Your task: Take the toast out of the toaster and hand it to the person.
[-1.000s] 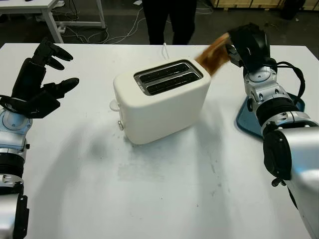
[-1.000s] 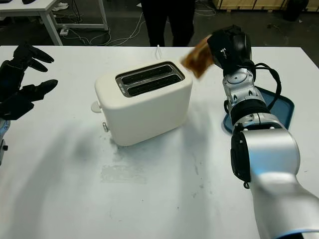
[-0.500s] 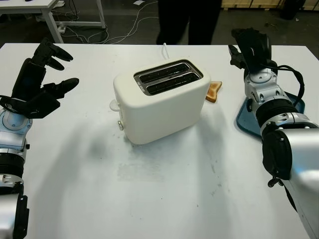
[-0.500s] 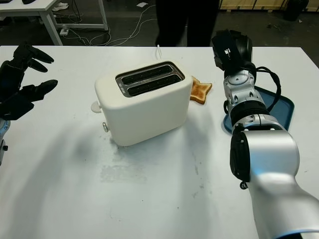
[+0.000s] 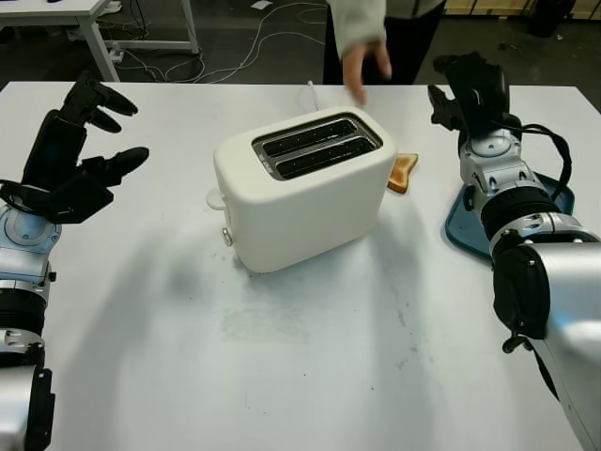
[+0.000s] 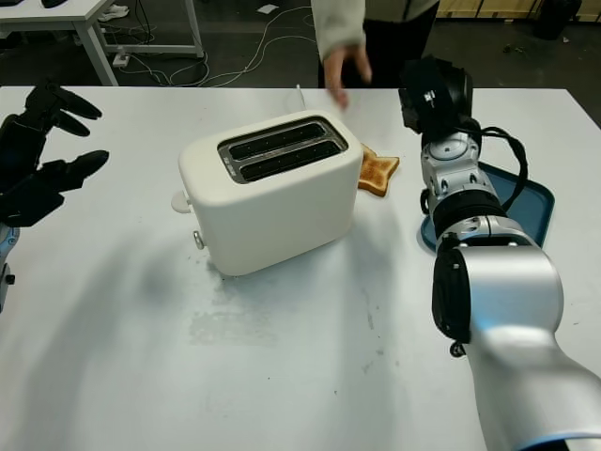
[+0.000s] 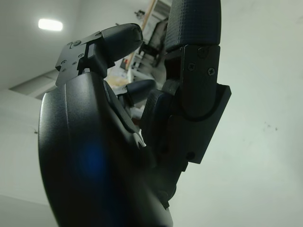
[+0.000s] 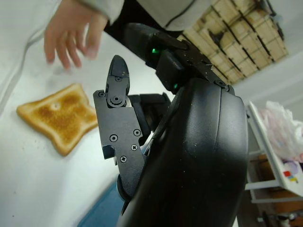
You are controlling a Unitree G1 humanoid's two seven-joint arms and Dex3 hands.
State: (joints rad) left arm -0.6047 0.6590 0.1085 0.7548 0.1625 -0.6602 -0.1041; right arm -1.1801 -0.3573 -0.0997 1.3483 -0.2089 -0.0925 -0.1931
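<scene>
Browned toast slice [image 6: 377, 172] is out of the white two-slot toaster [image 5: 305, 188], lying flat on the white table [image 5: 310, 357] beside it, not handed over. Right hand [image 5: 472, 86] raised nearby, holds nothing; left hand [image 5: 75, 150] idle, empty, far side. Person's hand [image 5: 364, 64] reaching down. Handover outstanding.

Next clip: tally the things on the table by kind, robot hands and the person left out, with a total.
Toaster: 1
Toast: 1
Blue tray: 1
Total: 3
</scene>
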